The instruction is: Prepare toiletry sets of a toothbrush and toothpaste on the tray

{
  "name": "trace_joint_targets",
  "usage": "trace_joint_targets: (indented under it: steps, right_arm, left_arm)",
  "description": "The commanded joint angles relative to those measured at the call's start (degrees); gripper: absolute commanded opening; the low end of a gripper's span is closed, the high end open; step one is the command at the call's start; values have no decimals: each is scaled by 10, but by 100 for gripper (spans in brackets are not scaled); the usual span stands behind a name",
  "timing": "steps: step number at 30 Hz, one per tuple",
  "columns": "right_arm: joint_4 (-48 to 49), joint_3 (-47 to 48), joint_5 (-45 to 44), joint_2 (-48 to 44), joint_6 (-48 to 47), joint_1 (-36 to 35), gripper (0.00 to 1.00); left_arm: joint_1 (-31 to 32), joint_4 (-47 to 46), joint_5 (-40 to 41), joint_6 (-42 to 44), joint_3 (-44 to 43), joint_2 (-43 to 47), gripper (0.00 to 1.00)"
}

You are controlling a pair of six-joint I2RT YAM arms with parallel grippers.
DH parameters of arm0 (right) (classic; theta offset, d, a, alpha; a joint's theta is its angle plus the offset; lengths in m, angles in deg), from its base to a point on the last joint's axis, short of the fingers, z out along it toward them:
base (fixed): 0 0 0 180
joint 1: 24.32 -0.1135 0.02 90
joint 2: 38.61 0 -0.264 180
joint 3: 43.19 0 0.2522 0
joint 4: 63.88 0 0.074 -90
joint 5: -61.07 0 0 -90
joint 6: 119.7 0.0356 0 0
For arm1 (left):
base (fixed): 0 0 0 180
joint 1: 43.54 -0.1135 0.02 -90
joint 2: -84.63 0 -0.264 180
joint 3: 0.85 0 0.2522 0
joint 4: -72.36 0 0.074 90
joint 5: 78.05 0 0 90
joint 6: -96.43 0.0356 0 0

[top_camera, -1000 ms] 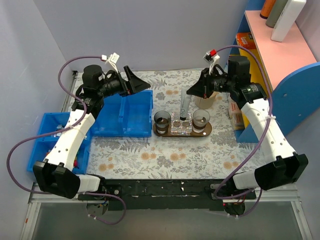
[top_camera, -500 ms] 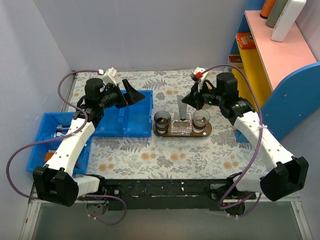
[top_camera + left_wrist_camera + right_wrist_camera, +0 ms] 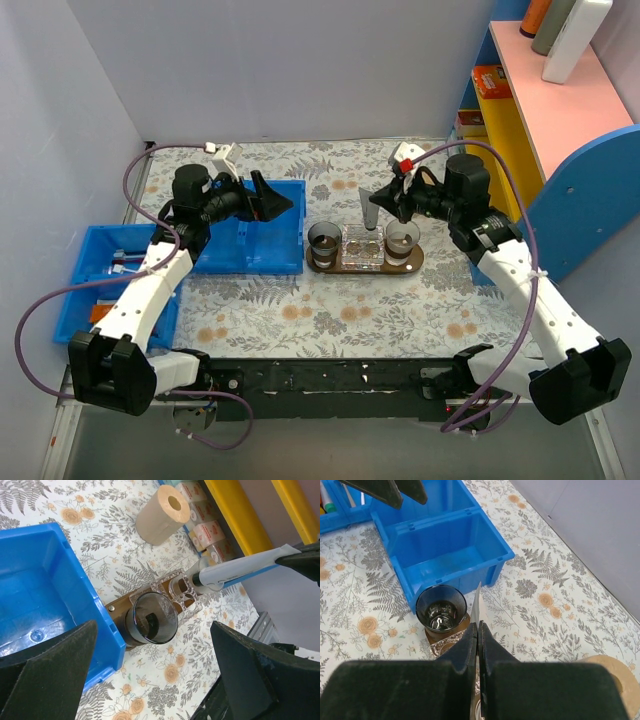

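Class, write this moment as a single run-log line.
left claw: open, empty, by blue bin | right claw: shut on long grey item | item tip: at clear holder on tray

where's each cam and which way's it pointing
Top external: above, behind the bases, looking down; left arm and right arm show.
Left wrist: over the blue bin, facing the dark cup on the tray; open left gripper frames it.
Right wrist: looks down past shut right gripper pinching a slim grey item.
Both wrists share cup and bin.
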Motion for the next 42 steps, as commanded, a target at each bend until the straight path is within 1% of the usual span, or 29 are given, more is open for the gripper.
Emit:
trace_joint_targets:
  steps: [1,5,14,31,42]
  right_arm:
    - [41,-10,10,5,-12,0,1]
    - [45,-16,14,11,-12,1,1]
    - [51,-20,4,28,-18,0,1]
    - [67,-29,-1,54,-24,0,1]
    - [93,-55,-10,58,-19,0,1]
  left_arm:
    - [-3,-45,-24,31,27,12,98]
    - [-5,-79,-33,27,56,12,98]
    - [-8,-114,-33,23,83,12,98]
    - [-9,-120,-33,33,97,7,98]
    - [-10,-123,-35,37,101,4,98]
